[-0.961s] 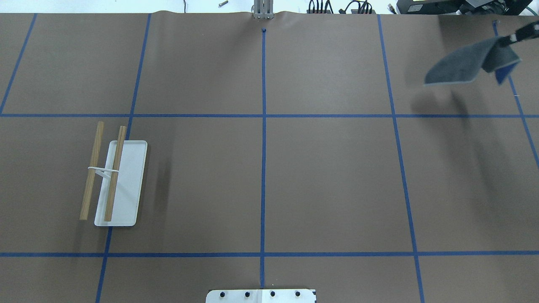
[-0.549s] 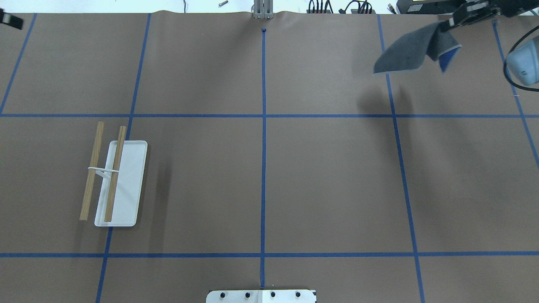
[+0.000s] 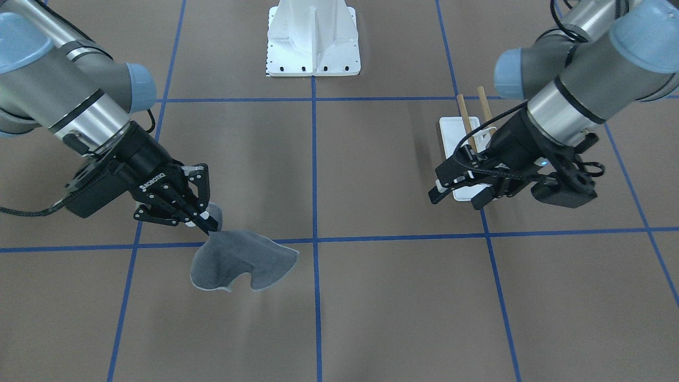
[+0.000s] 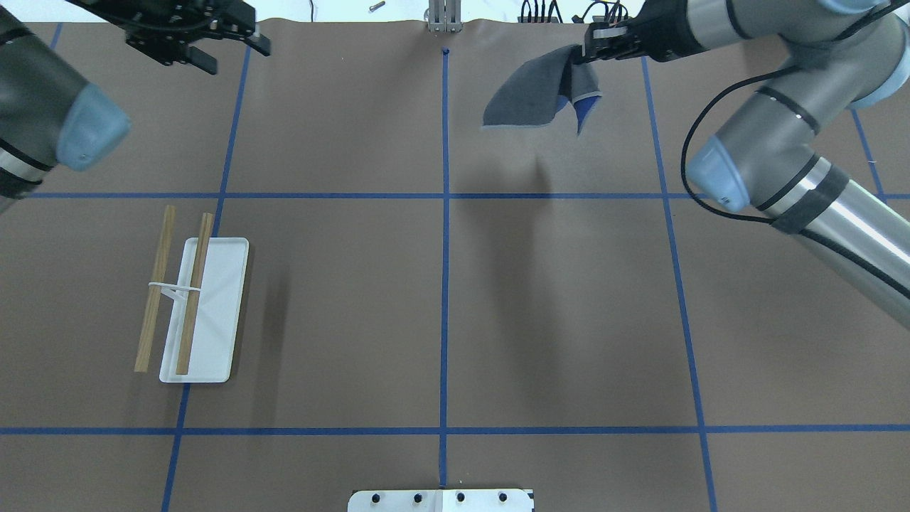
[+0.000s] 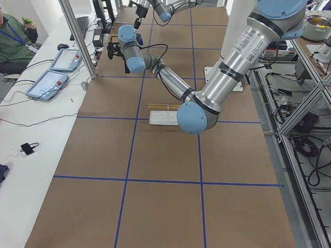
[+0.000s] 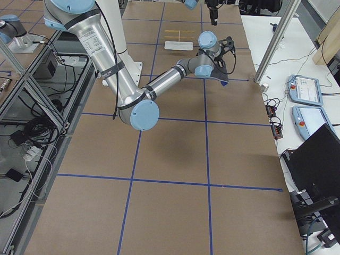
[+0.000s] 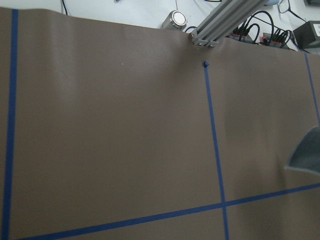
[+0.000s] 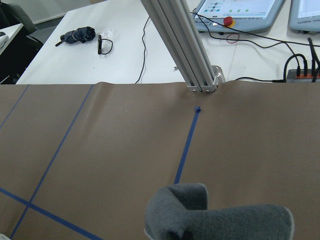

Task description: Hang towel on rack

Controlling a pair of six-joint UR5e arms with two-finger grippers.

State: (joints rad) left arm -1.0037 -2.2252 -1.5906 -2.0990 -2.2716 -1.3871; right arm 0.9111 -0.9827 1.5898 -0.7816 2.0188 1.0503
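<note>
The dark grey towel (image 4: 526,96) hangs in the air from my right gripper (image 4: 591,48), which is shut on one corner; a blue patch shows on its underside. In the front view the right gripper (image 3: 209,225) pinches the towel (image 3: 238,260) high above the table. The towel also fills the bottom of the right wrist view (image 8: 215,215), and its corner shows in the left wrist view (image 7: 307,157). The rack (image 4: 206,313), with a white base and two wooden dowels, stands at the left. My left gripper (image 4: 231,55) is open and empty near the far edge, beyond the rack (image 3: 467,132).
The white bolted robot mount (image 4: 441,500) sits at the near edge. A metal post (image 4: 442,18) stands at the table's far edge, with cables and tablets behind it. Blue tape lines divide the brown table cover (image 4: 569,299).
My right gripper has carried the towel leftward along the far side, toward the centre line. My left arm has come into the overhead view at the top left.
</note>
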